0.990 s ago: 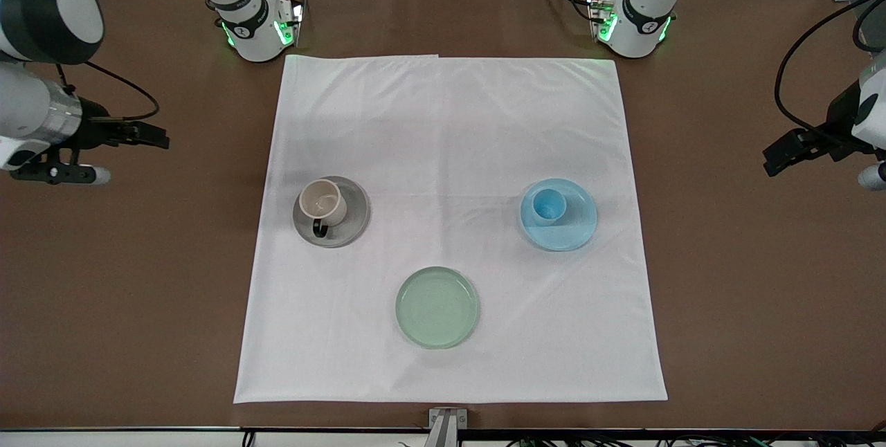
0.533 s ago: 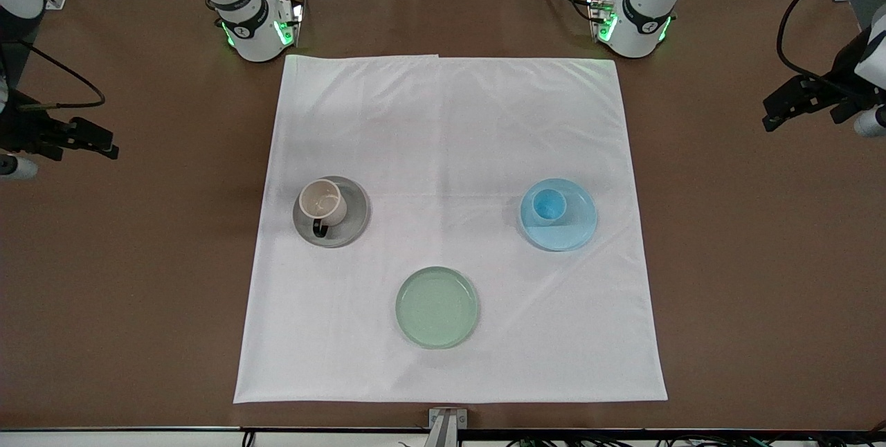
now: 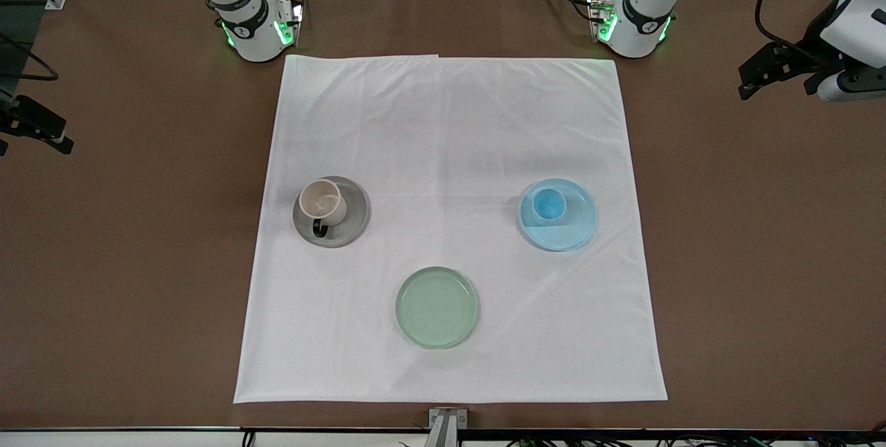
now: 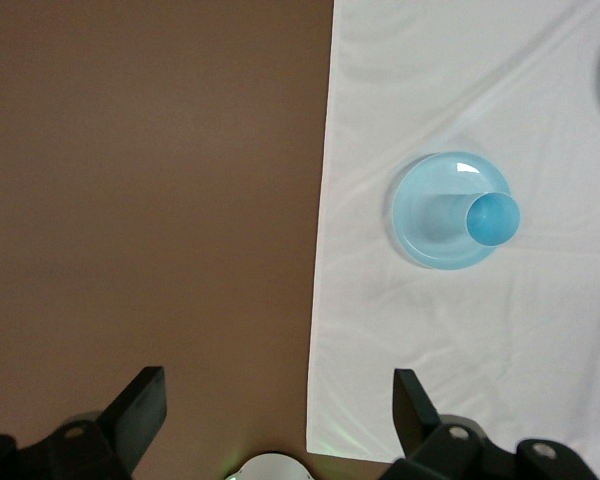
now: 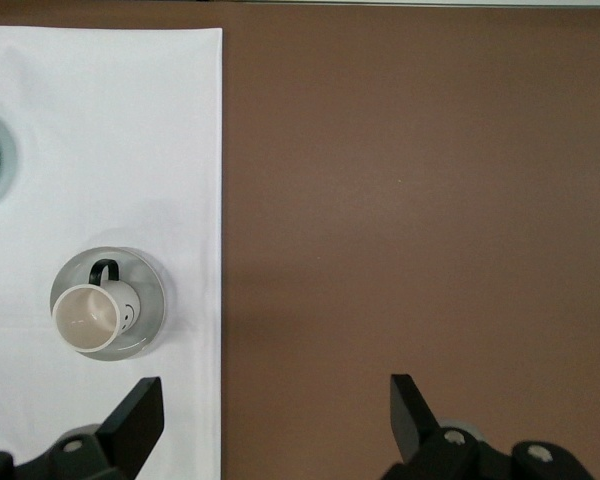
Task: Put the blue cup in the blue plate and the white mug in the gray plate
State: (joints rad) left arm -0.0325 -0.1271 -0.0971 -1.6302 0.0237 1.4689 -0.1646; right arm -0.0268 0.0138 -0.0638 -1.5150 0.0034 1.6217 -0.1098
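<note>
The white mug (image 3: 322, 202) with its dark handle stands upright on the gray plate (image 3: 354, 217), toward the right arm's end of the cloth. The blue cup (image 3: 548, 205) stands upright on the blue plate (image 3: 567, 234), toward the left arm's end. My left gripper (image 3: 751, 80) is open and empty, high over the bare brown table off the cloth; its wrist view shows the gripper (image 4: 277, 398), the cup (image 4: 493, 217) and the plate (image 4: 425, 215). My right gripper (image 3: 41, 132) is open and empty over the brown table at its own end; its wrist view shows the gripper (image 5: 274, 400), the mug (image 5: 84, 320) and the gray plate (image 5: 150, 298).
A pale green plate (image 3: 437, 306) lies empty on the white cloth (image 3: 450, 129), nearer to the front camera than both other plates. Both arm bases (image 3: 252, 25) stand at the cloth's edge by the robots. Brown table surrounds the cloth.
Both grippers have drawn away from the cloth: the right one out to its table end, the left one up and toward the robots' side. Mug, cup and plates have not moved.
</note>
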